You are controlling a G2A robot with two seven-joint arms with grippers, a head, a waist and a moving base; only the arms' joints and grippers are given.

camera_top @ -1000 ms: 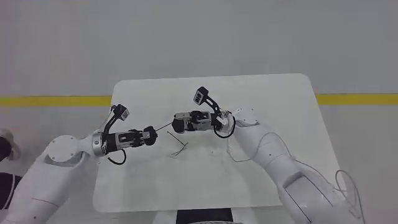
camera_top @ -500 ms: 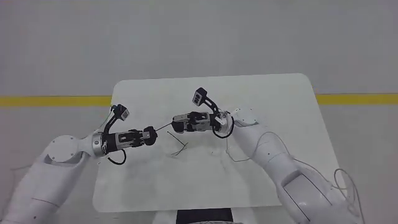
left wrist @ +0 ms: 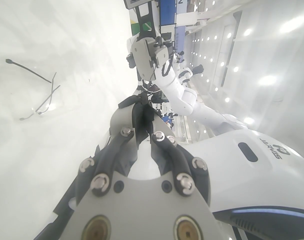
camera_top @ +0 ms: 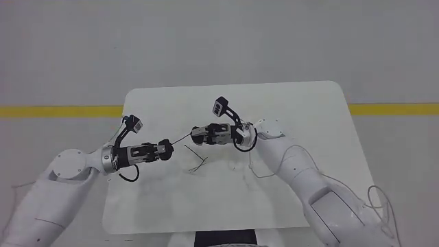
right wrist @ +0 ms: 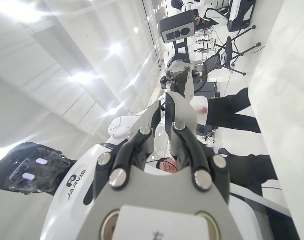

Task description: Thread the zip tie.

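Top view, L to R: your left gripper (camera_top: 167,148) sits left of centre in the frame, over the white rounded-corner table (camera_top: 309,110). In the left wrist view its fingers (left wrist: 138,116) are pressed together, pinching the thin black plastic zip tie (camera_top: 180,139) at the tips.

From there the tie runs as one straight line up and to the right, off the table surface, across the short gap betw. the two grippers.

Just right of that, near frame centre, is your right gripper (camera_top: 193,136), pointing back at the left one, tip to tip. The tie's far end meets its tips. In the right wrist view its fingers (right wrist: 173,111) are drawn close w/ only a thin slit betw. them, closed on the tie's end; the tie itself is too thin to make out there.

Below the gap betw. the grippers, lower centre of the frame, a few loose black zip ties (camera_top: 195,159) lie crossed on the table top, apart from both grippers. In the left wrist view they're at mid-left of the frame, flat on the table.
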